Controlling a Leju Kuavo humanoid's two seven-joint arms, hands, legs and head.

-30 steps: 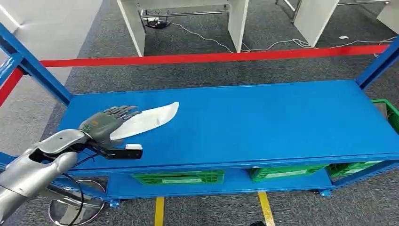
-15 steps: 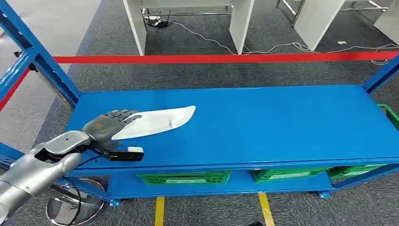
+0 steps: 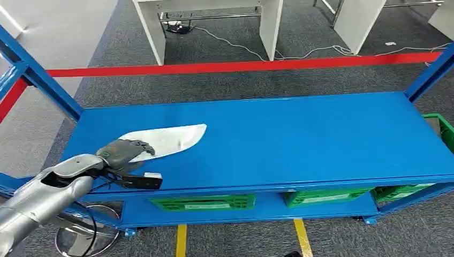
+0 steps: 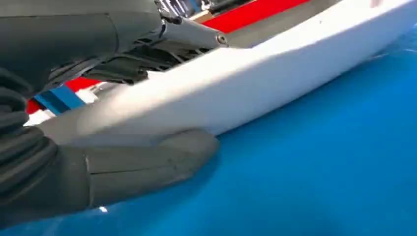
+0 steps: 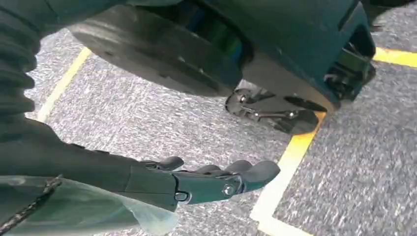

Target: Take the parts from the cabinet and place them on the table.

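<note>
Left robot hand (image 3: 124,152) grips the near end of the white part (image 3: 170,138); its long axis runs rightward across the bench (image 3: 321,134).

White curved part (image 3: 167,140), long and tapered, lies flat on the blue table (image 3: 300,139) near its left end. Its wider end sits under the left hand (image 3: 124,152), apparently gripped.

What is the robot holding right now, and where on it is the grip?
The left hand grips the white part at its wider near end, thumb underneath. The right hand holds nothing.
</note>
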